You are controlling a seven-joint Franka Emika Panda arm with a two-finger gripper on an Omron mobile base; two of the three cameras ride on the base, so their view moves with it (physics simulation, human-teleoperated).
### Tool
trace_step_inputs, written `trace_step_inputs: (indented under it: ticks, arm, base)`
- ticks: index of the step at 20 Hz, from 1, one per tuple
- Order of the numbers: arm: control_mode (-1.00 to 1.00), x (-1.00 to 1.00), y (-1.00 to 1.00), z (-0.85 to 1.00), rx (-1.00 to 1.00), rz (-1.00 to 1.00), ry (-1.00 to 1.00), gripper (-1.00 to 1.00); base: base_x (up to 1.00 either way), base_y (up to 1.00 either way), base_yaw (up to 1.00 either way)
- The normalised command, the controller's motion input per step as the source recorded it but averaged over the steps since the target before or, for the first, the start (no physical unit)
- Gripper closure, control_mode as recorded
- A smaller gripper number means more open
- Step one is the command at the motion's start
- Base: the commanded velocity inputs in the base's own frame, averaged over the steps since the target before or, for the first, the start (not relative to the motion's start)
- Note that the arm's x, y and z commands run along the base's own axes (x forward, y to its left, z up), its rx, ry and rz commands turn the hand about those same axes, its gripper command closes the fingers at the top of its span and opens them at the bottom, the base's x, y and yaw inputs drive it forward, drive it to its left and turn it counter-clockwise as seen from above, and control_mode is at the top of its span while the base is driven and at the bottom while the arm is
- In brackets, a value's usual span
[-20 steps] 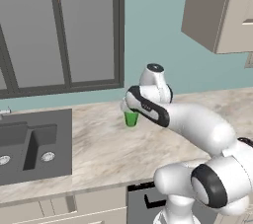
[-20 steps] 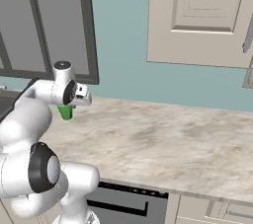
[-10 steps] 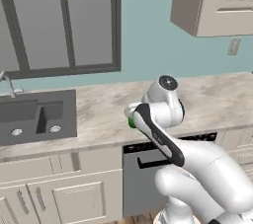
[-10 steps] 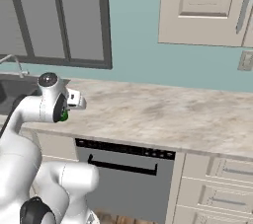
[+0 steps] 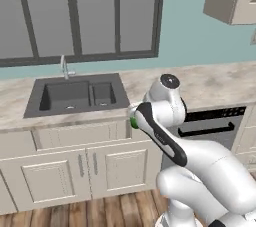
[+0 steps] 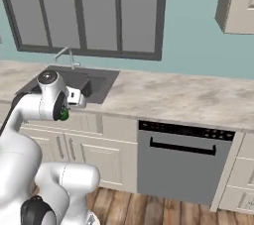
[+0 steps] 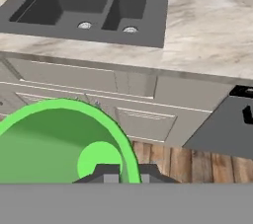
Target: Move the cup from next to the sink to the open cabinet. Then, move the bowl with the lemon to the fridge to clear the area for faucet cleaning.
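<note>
Cup (image 7: 59, 144) is pinched at its rim in your hand (image 7: 126, 172), carried off the bench (image 6: 188, 97), out over the lower cabinet fronts. Tucked close to the arm, likely for transit. Sink (image 5: 75, 96) sits behind; cabinet (image 6: 238, 1) is upper right.

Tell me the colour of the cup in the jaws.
Bright green cup; clearest in the hand view.

Marbled counter (image 5: 210, 83) (pale) carries the sink (image 5: 75, 95); faucet (image 5: 64, 67) behind.
</note>
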Motion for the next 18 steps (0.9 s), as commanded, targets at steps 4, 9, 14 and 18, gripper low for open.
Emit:
trace_step_inputs:
  ticks: [4,9,14,18]
  arm:
    - [1.0,0.0,0.0,0.0,0.0,0.0,0.0,1.0]
    - [1.0,0.0,0.0,0.0,0.0,0.0,0.0,1.0]
    - [1.0,0.0,0.0,0.0,0.0,0.0,0.0,1.0]
    - [1.0,0.0,0.0,0.0,0.0,0.0,0.0,1.0]
  base:
    - [-0.24,1.0,0.04]
    - [0.01,1.0,0.0]
    - [0.24,1.0,0.0]
    - [0.39,0.97,0.0]
